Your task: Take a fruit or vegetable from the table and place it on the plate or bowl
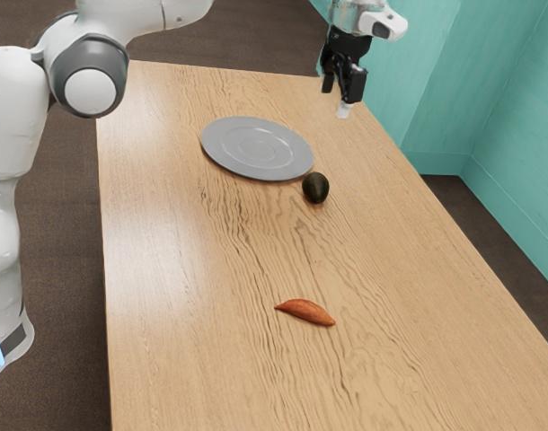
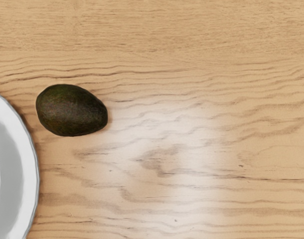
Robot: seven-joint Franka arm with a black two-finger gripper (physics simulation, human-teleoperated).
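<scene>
A dark green avocado (image 1: 315, 187) lies on the wooden table just beside the rim of a flat grey plate (image 1: 256, 148), on the side toward the exterior view's right. An orange, pointed vegetable (image 1: 304, 312) lies farther toward the table's near end. My gripper (image 1: 338, 99) hangs high above the table's far right edge, beyond the avocado, open and holding nothing. From the hand's camera, the avocado (image 2: 71, 110) sits on the bare wood close to the plate's rim (image 2: 23, 164).
The wooden table (image 1: 211, 269) stretches long toward the front. Teal walls (image 1: 490, 81) stand close along the exterior view's right, and dark floor surrounds the table. My white arm base (image 1: 9, 180) stands at the table's left side.
</scene>
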